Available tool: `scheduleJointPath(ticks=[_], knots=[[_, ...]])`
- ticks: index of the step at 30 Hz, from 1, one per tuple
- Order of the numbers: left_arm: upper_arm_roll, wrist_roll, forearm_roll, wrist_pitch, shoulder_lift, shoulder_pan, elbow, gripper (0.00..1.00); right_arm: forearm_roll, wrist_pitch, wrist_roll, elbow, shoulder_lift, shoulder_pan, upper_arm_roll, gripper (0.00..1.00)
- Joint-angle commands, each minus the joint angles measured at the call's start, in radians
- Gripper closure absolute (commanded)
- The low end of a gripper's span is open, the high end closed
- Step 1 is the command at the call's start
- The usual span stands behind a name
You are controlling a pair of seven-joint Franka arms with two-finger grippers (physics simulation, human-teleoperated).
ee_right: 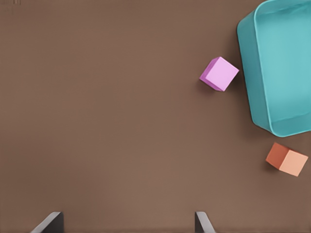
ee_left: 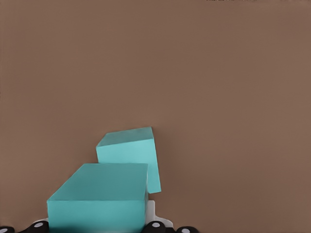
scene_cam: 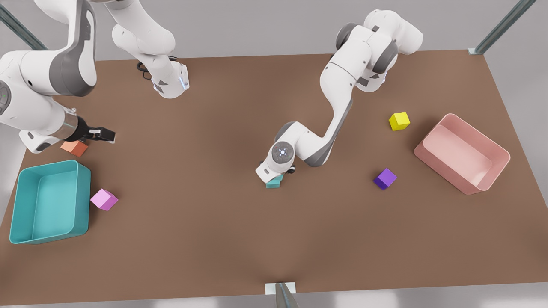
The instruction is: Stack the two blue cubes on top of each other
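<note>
Two blue cubes show in the left wrist view. The nearer blue cube [ee_left: 99, 196] sits close under the camera, with dark fingertips just showing at both its sides. The second blue cube [ee_left: 127, 148] rests on the table below it, turned a little. My left gripper [scene_cam: 279, 176] is low over the table's middle, where one blue cube [scene_cam: 273, 182] peeks out beneath the hand; the other is hidden there. My right gripper [scene_cam: 102, 134] hangs open at the front view's left, its fingers [ee_right: 51, 223] spread wide over bare table.
A teal bin [scene_cam: 81, 196] stands at the front view's left with a pink cube [scene_cam: 104, 199] beside it and an orange cube [scene_cam: 75, 147] under the right arm. A purple cube [scene_cam: 385, 178], a yellow cube [scene_cam: 399, 121] and a pink bin [scene_cam: 496, 171] sit on the right.
</note>
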Motion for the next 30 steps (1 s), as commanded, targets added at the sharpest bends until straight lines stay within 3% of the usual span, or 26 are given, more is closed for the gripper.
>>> scheduleJointPath(ticks=[1,4,6,26,28,29,30], knots=[[0.000,-0.517,-0.002,0.009,0.002,-0.001,0.001,0.30,0.001,-0.001,-0.009,0.000,0.000,0.106,0.004,0.00],[0.000,-0.517,-0.004,0.009,0.008,-0.003,0.001,0.30,0.001,-0.001,-0.009,0.000,0.000,0.106,0.004,0.00],[0.000,-0.517,-0.004,0.009,0.011,-0.004,0.001,0.00,0.001,-0.001,-0.007,0.000,0.000,0.106,0.004,0.00],[-0.029,-0.521,-0.025,-0.112,-0.047,0.023,0.031,0.00,0.013,0.001,-0.006,0.000,0.003,0.106,0.002,0.00],[-0.029,-0.515,-0.023,-0.217,-0.111,0.045,0.033,0.00,0.013,0.001,-0.006,0.000,0.003,0.106,0.002,0.00],[-0.029,-0.500,-0.016,-0.331,-0.165,0.072,0.045,0.00,0.013,0.001,-0.004,0.000,0.002,0.106,0.002,0.00],[-0.028,-0.224,0.016,-0.529,-0.253,0.169,0.065,0.00,0.013,0.001,-0.004,0.000,0.002,0.106,0.002,0.00]])
